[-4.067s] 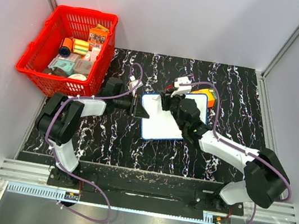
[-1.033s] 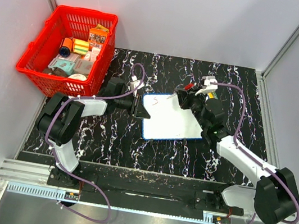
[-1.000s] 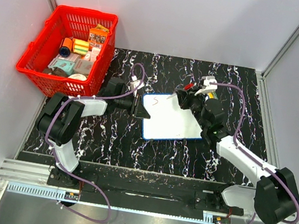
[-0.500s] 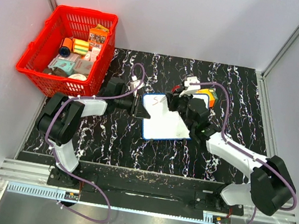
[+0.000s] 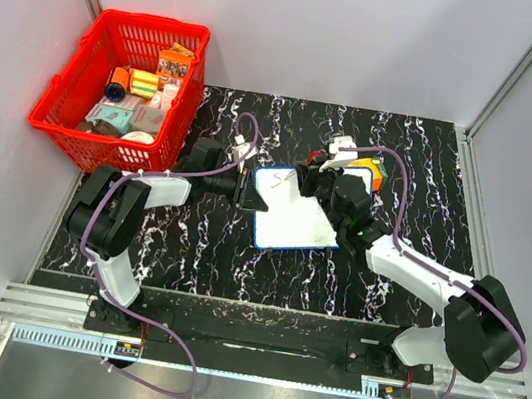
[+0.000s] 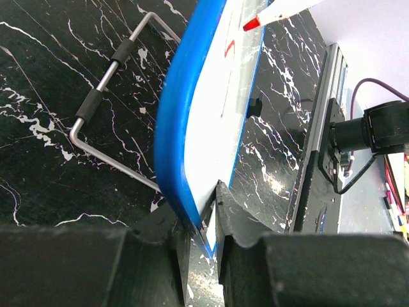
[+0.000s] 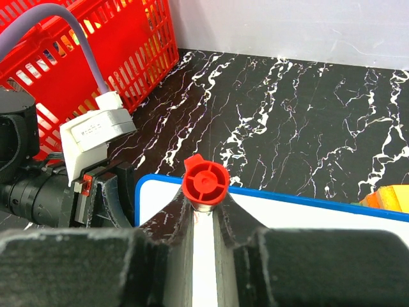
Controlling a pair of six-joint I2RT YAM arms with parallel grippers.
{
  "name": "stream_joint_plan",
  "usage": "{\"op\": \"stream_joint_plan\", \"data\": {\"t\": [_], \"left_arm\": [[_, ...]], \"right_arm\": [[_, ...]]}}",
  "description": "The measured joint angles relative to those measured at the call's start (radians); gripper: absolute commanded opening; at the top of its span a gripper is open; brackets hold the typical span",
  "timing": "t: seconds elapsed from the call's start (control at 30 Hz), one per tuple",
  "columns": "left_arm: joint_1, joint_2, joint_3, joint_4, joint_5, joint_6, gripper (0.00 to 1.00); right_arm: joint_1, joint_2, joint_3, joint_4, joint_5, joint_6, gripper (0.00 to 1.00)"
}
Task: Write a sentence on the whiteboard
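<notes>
Whiteboard (image 5: 287,223): near right corner hidden under right arm (image 5: 407,267), only a red squiggle written; white face, blue frame. Left pincer (image 6: 211,199) clamps its edge; right pincer (image 7: 206,211) grips marker (image 7: 206,181).

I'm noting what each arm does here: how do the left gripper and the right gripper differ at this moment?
The left gripper is shut on the blue-framed edge of the whiteboard, while the right gripper is shut on a red-tipped marker. The left gripper reaches in from the whiteboard's left side; the right gripper sits over it, the marker aimed at its white face. Both are clamped on something.
</notes>
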Motion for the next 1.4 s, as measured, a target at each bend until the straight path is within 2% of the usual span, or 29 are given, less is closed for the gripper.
{"op": "stream_joint_plan", "data": {"t": [0.7,1.1,1.4], "left_arm": [[-0.002,0.000,0.004,-0.019,-0.007,0.001,0.00],[-0.002,0.000,0.004,-0.025,-0.009,0.001,0.00],[-0.003,-0.001,0.006,-0.026,-0.008,0.003,0.00]], "right_arm": [[0.000,0.021,0.002,0.011,0.014,0.018,0.00],[0.000,0.020,0.002,0.010,0.093,0.017,0.00],[0.000,-0.013,-0.033,0.051,0.055,0.018,0.00]]}}
